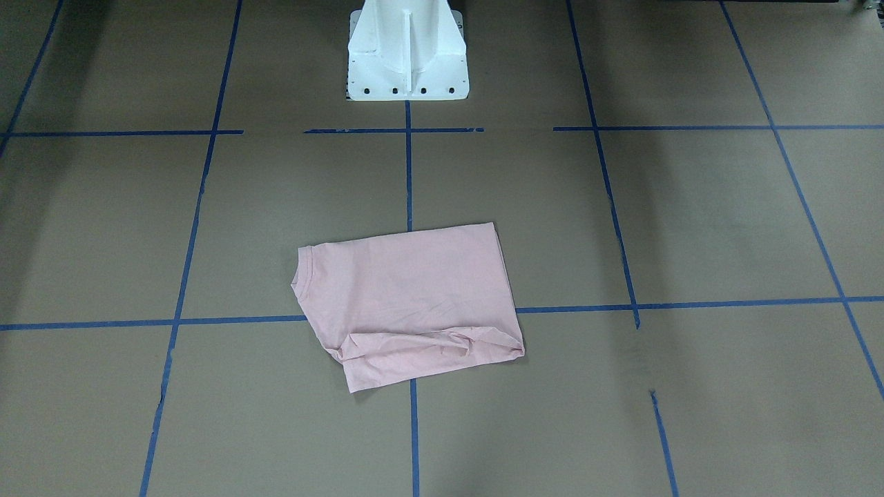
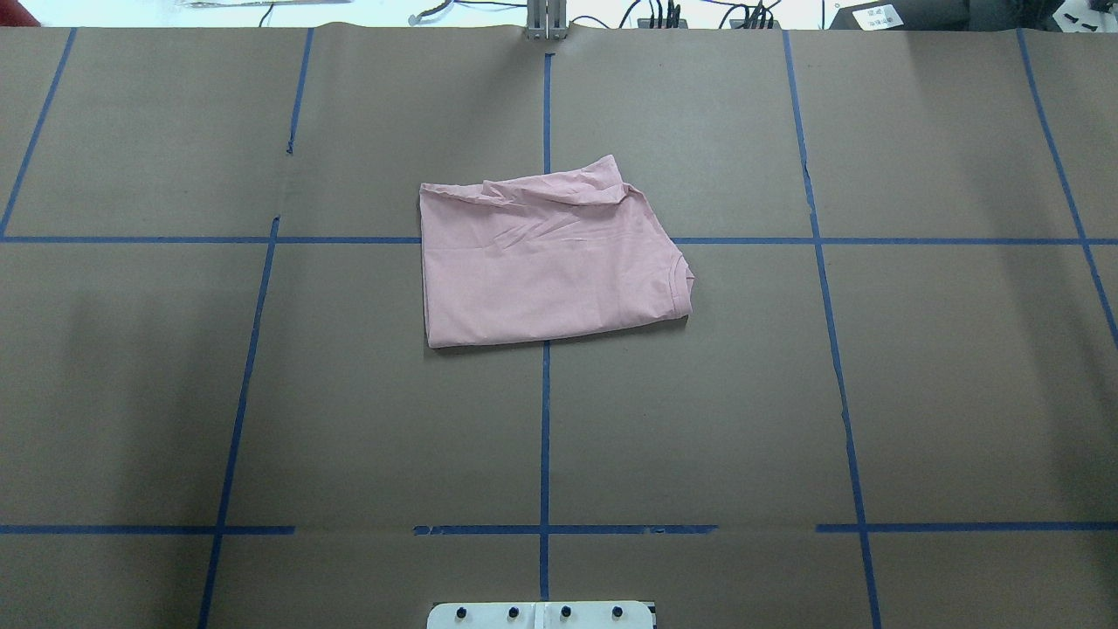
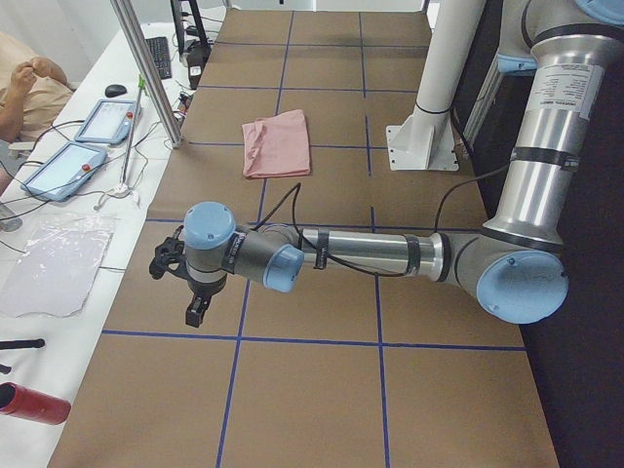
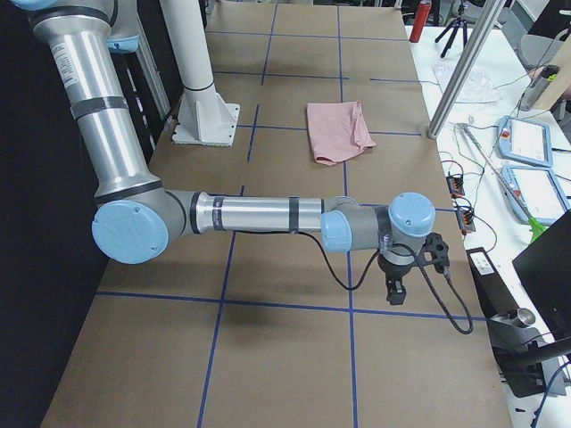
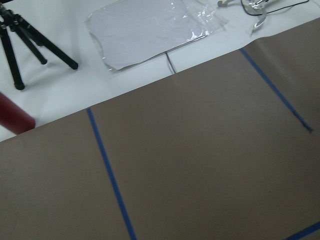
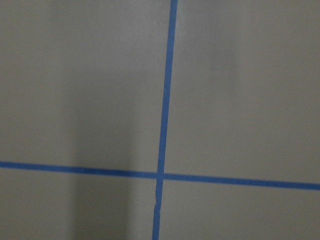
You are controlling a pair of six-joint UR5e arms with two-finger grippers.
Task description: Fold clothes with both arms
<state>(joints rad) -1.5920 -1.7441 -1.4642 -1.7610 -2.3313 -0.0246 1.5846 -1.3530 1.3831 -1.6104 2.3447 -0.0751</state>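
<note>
The pale pink T-shirt (image 1: 414, 297) lies folded into a rough rectangle at the middle of the brown table, its ribbed collar on one short side and a rumpled fold along the far edge (image 2: 546, 262). No print shows on it. Both arms are stretched low far out to the table's ends, well away from the shirt (image 3: 278, 144) (image 4: 337, 129). The left gripper (image 3: 195, 310) hangs over the table near its left end, and the right gripper (image 4: 394, 294) over the right end. I cannot tell whether either is open or shut. The right wrist view shows only bare table.
The white pedestal (image 1: 407, 55) stands on the near side of the shirt. Blue tape lines (image 2: 545, 419) grid the table. Past the far long edge lie a plastic sheet (image 5: 150, 25), a tripod (image 5: 20, 45), a red bottle (image 3: 29, 402), tablets (image 3: 88, 127) and a seated person (image 3: 19, 78). A metal post (image 4: 464, 62) stands at the middle of that edge.
</note>
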